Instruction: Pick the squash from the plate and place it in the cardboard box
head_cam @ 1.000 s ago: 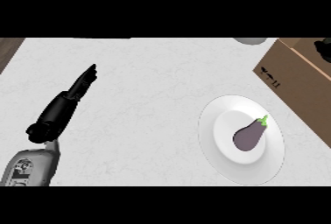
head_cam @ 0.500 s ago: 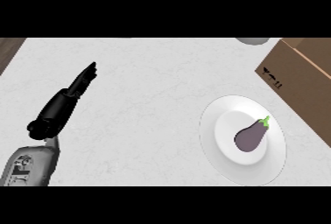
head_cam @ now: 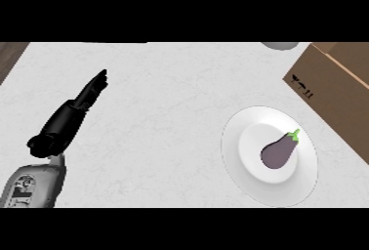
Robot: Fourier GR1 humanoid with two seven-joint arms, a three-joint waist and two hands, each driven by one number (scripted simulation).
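Plainly the squash, purple like an eggplant, lies on the plate near the cardboard box. Probably light, stiff, slippery-skinned: grasp its thick middle. The left robot hand lies released, fingers straight.

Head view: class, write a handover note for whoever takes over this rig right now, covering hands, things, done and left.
Left hand: open, fingers straight, over the counter at the view's left, holding nothing.
Right hand: not in view.
Eggplant (the task's squash): lying on the plate.
Box: at the plate's right, farther back.
Done: nothing yet.
Left: grasp the eggplant, lift it, put it in the box.
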